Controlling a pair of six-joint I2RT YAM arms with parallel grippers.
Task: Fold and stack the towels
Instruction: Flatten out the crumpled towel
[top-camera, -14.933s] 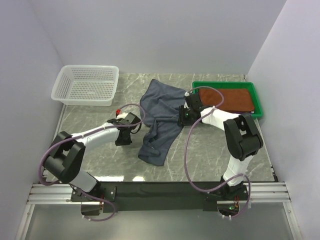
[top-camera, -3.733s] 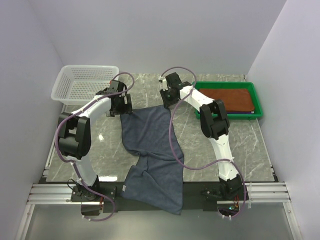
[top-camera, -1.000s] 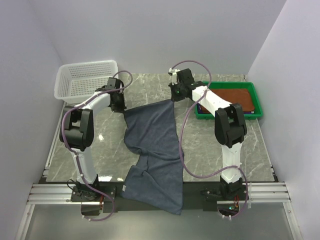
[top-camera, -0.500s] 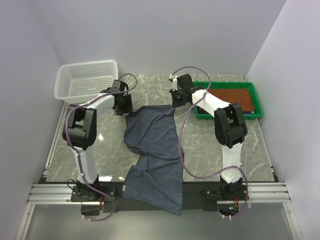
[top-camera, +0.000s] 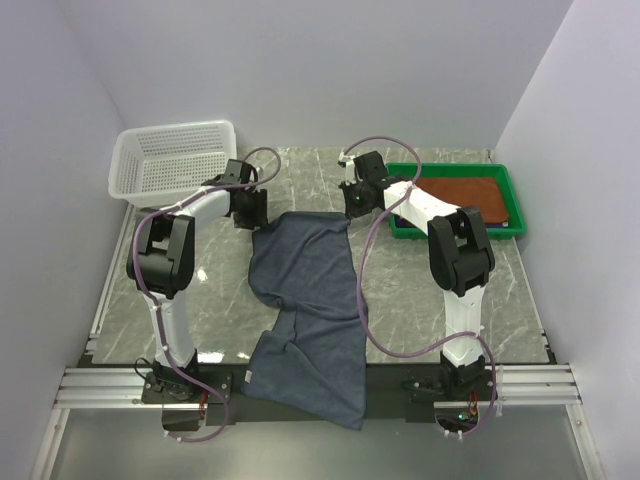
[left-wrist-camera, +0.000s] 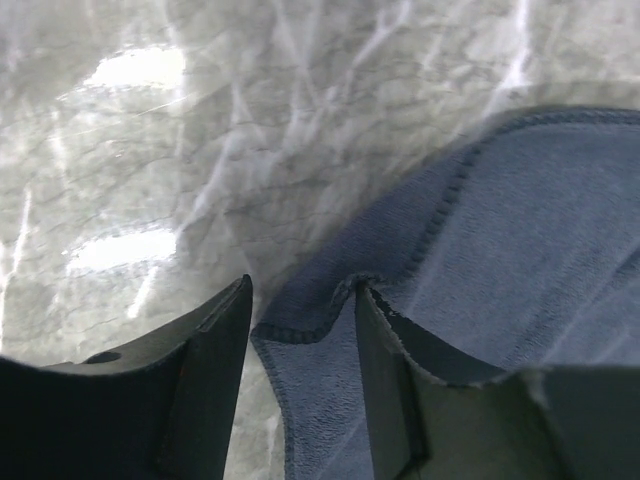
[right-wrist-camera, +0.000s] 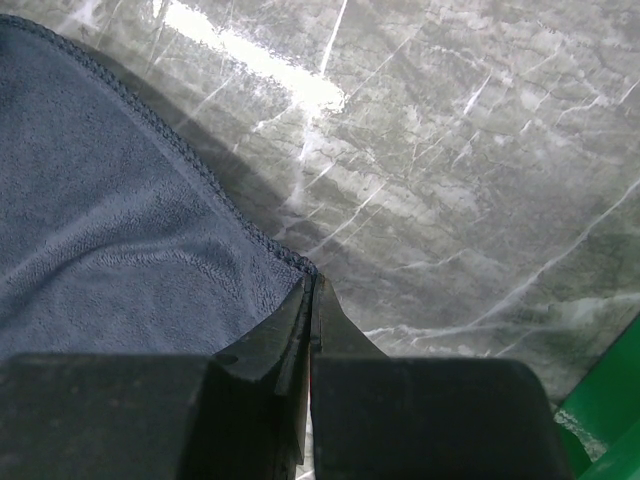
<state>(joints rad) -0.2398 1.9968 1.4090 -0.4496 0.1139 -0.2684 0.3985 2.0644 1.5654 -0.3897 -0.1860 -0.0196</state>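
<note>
My left gripper (left-wrist-camera: 302, 300) is standing partly open, gripping nothing; the far-left corner of the grey-blue towel (top-camera: 305, 285) is lying on the tabletop (top-camera: 200, 270) between its fingers; my right gripper (right-wrist-camera: 311, 285) is pinching fully shut on the far-right corner; the towel is stretching back past the tabletop's near edge; a rust-brown towel (top-camera: 465, 198) is lying in the green tray (top-camera: 515, 228).

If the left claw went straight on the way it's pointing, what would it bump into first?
Most likely the corner of the grey-blue towel, which lies right between the open fingers of the left gripper. The marble table seems to be just underneath, though depth is hard to judge.
</note>
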